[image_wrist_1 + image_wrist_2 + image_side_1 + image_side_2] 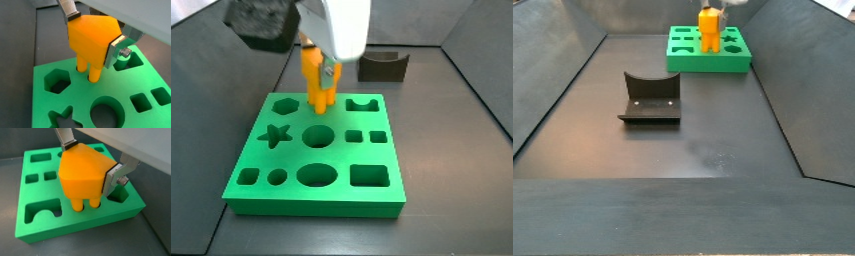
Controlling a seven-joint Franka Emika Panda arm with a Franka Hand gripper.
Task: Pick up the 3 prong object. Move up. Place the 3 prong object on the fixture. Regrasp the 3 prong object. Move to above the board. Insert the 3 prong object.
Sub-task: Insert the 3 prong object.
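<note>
The orange 3 prong object [93, 42] [81, 178] hangs upright with its prongs pointing down, and my gripper [93, 32] [91, 162] is shut on its two sides. Its prong tips reach the top of the green board [127, 80] [80, 225], in the row between the hexagon hole and the arch-shaped hole. How deep they sit I cannot tell. In both side views the object [315, 80] [710, 27] stands on the board [295, 157] [714, 62] under the gripper [318, 65]. The dark fixture [382, 66] [649, 98] stands on the floor, apart from the board, with nothing on it.
Dark sloping walls [567, 90] enclose the grey floor on all sides. The board has several other cut-outs, among them a star [275, 135] and a large circle [318, 177].
</note>
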